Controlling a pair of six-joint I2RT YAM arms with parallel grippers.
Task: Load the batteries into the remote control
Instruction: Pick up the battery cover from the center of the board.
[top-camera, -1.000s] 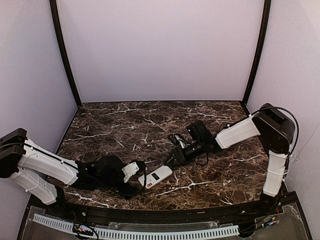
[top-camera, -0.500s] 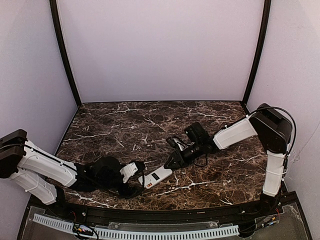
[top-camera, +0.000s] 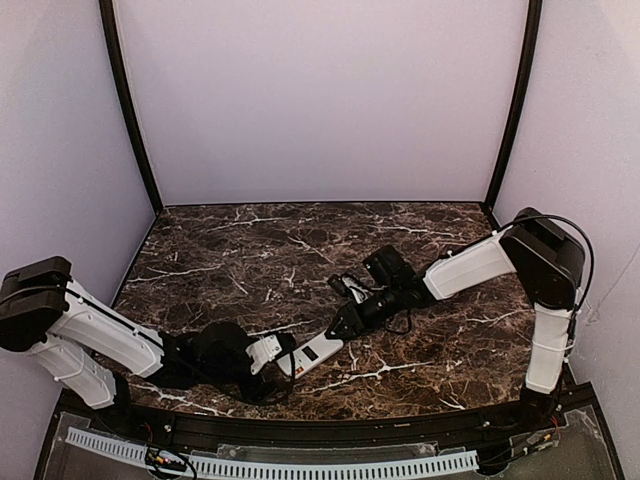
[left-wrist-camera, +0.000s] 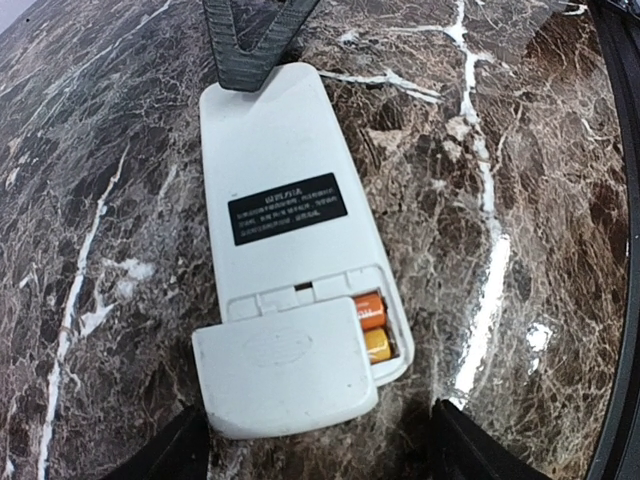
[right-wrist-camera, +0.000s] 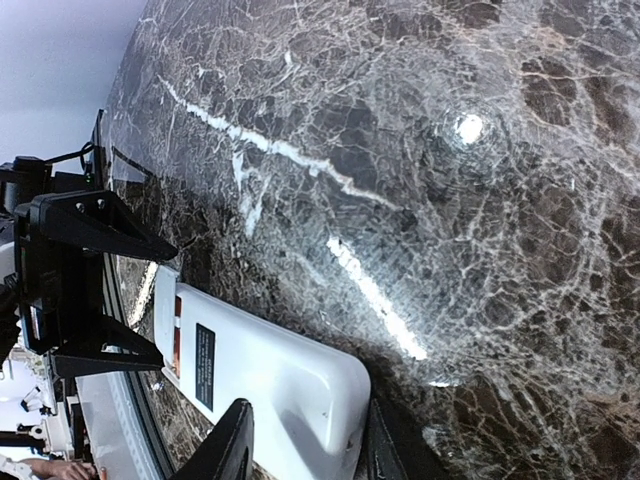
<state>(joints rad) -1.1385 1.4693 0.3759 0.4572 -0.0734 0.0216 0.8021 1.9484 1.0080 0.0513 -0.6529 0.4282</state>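
The white remote control (left-wrist-camera: 285, 200) lies back-up on the marble table (left-wrist-camera: 540, 200). Two orange batteries (left-wrist-camera: 370, 325) sit in its recess, and only their ends show. A white cover (left-wrist-camera: 285, 368) lies askew over the rest of the recess. My left gripper (left-wrist-camera: 315, 460) is open, its fingers (left-wrist-camera: 170, 455) standing clear on either side of the cover end. My right gripper (right-wrist-camera: 305, 450) is partly open around the remote control's (right-wrist-camera: 270, 385) other end. From above, the remote control (top-camera: 312, 352) lies between the left gripper (top-camera: 278, 352) and the right gripper (top-camera: 342, 323).
Dark veined marble (top-camera: 300, 250) stretches back to the lilac rear wall. A black rail (top-camera: 330, 432) runs along the near edge, just in front of the left arm. Black frame posts (top-camera: 128, 110) stand at the back corners.
The right gripper has narrowed around the remote's far end. My left gripper has moved up to the cover end, its jaws narrowing a little.
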